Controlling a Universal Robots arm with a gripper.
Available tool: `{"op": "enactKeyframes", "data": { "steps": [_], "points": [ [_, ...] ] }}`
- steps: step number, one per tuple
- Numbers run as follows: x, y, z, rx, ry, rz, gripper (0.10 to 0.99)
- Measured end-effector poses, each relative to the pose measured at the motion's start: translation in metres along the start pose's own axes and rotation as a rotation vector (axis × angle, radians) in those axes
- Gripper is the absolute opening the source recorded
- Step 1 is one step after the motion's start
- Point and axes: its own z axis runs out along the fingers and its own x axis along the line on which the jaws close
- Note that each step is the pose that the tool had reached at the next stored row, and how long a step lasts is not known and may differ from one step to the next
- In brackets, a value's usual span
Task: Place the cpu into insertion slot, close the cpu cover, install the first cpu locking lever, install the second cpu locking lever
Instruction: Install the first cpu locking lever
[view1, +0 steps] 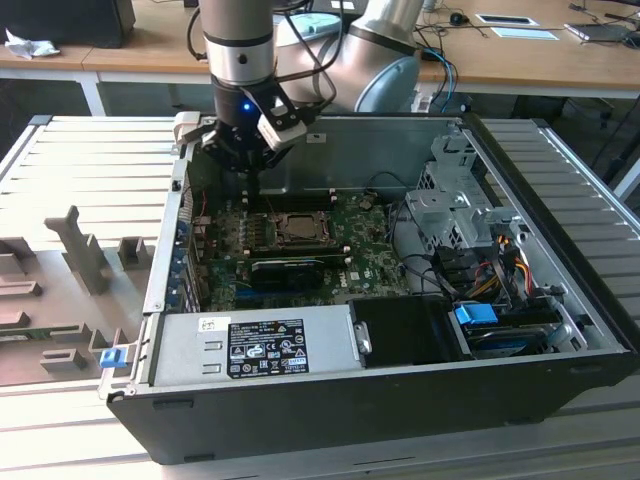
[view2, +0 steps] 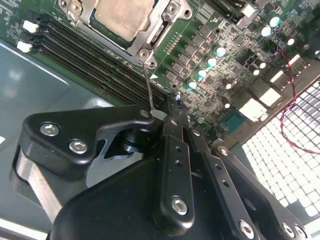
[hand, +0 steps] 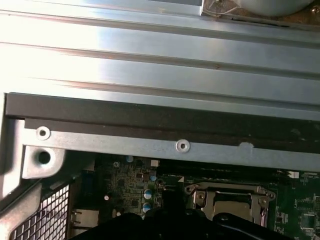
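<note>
One cpu (view2: 121, 17), pale metal face up, is seated in the insertion slot (view1: 298, 229) mid-motherboard, nearer the case's far wall. The cpu cover (view2: 159, 31) lies flat over it, framing the face, so placing and cover-closing look done. The chip is light, rigid and fragile underneath because of the pin field, so I'd leave it alone. The cover is thin sheet metal and probably bends if levered at a corner. The part near the empty gripper is a locking lever (view2: 148, 85), a thin wire rod running from the socket corner out to the gripper (view2: 165, 116); I can't tell whether it is the first or the second. I'd expect it to be stiff but springy and slick, likely to twist or snap back under load. The best hold is the bent handle end, square across the wire, but it isn't held now. In the second wrist view the jaws look closed, near that tip. In the exterior view the gripper hangs over the motherboard's (view2: 235, 75) far edge, to the exterior view's left of the socket, just inside the case (view1: 400, 135) wall. Memory slots (view2: 85, 47) run right beside the lever, so there's little clearance.
</note>
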Motion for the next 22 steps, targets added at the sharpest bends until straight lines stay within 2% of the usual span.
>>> {"op": "enactKeyframes", "data": {
  "steps": [19, 21, 22],
  "points": [
    [-0.0266, -0.0024, 0.0010, 0.000, 0.0020, 0.000, 0.106],
    [-0.0316, -0.0028, 0.0013, 0.000, 0.0025, 0.001, 0.106],
    [-0.0385, -0.0035, 0.0018, 0.000, 0.0034, 0.000, 0.106]
  ]
}}
